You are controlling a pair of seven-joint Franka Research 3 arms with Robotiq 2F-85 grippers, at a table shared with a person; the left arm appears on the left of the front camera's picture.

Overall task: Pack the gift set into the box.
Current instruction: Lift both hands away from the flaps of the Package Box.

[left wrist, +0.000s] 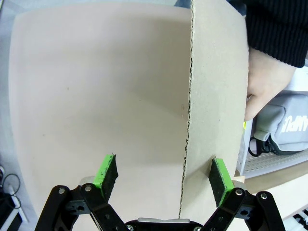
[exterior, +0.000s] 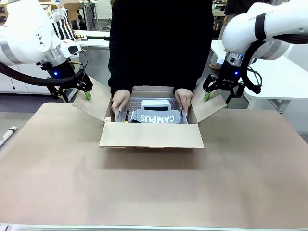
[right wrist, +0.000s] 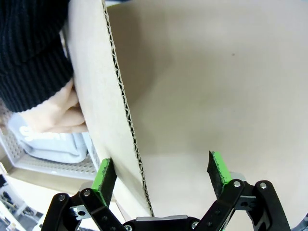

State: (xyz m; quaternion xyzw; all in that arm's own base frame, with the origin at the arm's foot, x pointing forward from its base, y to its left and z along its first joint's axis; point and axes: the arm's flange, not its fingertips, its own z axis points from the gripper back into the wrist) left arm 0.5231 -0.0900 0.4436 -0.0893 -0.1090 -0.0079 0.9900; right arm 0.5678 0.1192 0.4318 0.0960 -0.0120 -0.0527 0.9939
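The box sits open in the middle of the counter, its side flaps splayed outward. The gift set is down inside it, with its lettered band facing up. The person across the counter has 2 hands on it, 1 hand at the end toward the left arm and the other hand at the end toward the right arm.

The left gripper hangs at the outer edge of the left flap. In its wrist view the fingers are spread wide, and the flap's corrugated edge runs up between them with nothing clamped.

On the other side, the right gripper hovers at the right flap. Its fingers are wide apart too, and that flap's edge passes between them, close beside 1 green pad. Whether that pad touches the cardboard, I cannot tell.
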